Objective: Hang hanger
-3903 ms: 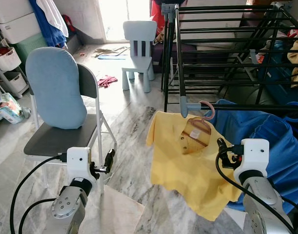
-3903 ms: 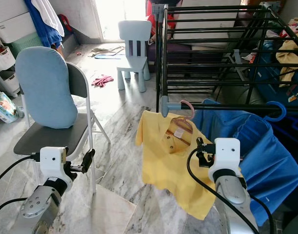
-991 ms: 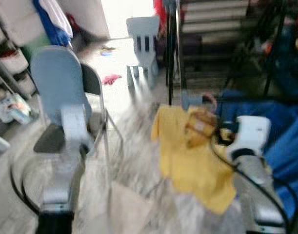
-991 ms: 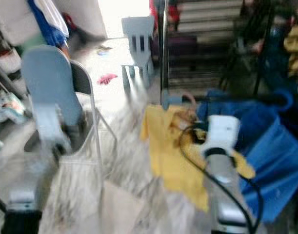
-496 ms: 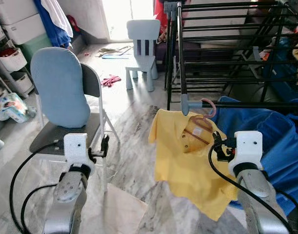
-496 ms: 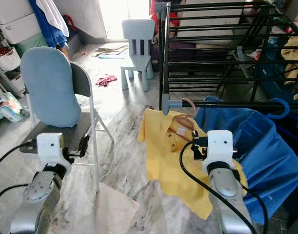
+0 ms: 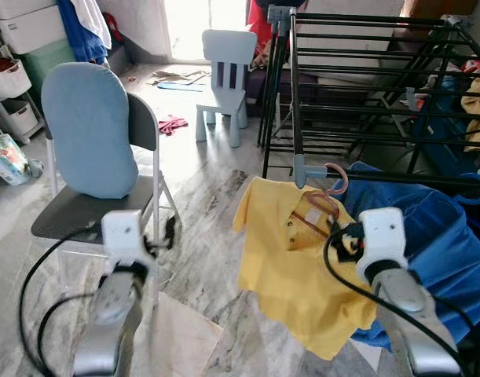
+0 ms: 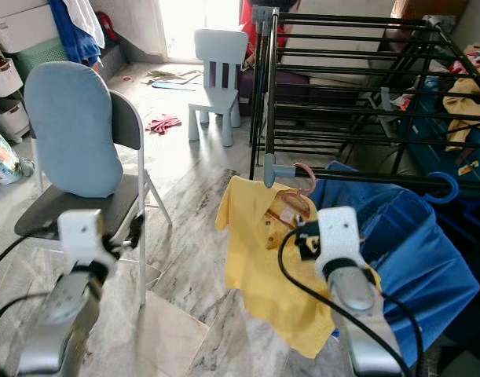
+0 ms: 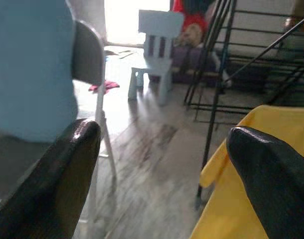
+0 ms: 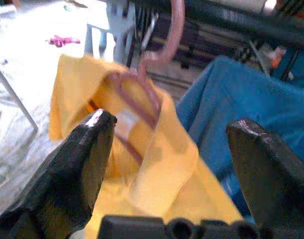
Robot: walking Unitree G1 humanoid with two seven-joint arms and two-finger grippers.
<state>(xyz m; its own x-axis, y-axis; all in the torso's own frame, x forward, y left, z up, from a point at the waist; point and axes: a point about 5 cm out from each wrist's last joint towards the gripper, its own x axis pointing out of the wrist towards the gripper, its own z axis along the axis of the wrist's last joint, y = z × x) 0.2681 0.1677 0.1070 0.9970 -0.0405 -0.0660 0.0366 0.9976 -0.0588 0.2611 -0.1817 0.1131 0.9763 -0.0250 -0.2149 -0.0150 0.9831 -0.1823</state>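
Observation:
A pink hanger [image 7: 327,191] carries a yellow shirt [image 7: 291,263]; its hook is over the front rail of the black drying rack [image 7: 365,71]. My right gripper [image 7: 343,234] is level with the shirt's collar, just to its right. In the right wrist view the right gripper [image 10: 171,124] stands open, with the hanger hook [image 10: 170,32] and the shirt [image 10: 159,149] a short way beyond its fingers. My left gripper [image 7: 170,232] is raised over the floor beside the folding chair [image 7: 90,129]. It is open and holds nothing [image 9: 164,133].
A blue garment [image 7: 436,236] hangs on the same rail, right of the shirt. The folding chair holds a light blue cushion. A small pale blue child chair [image 7: 224,71] stands further back. Storage bins [image 7: 8,78] and clothes line the left wall. Marble floor [image 7: 208,196] lies between chair and rack.
The view blurred a second ago and has steadied, shifted a little. The shirt stays hung on the rail. My right wrist sits slightly closer to the shirt; both grippers stay open.

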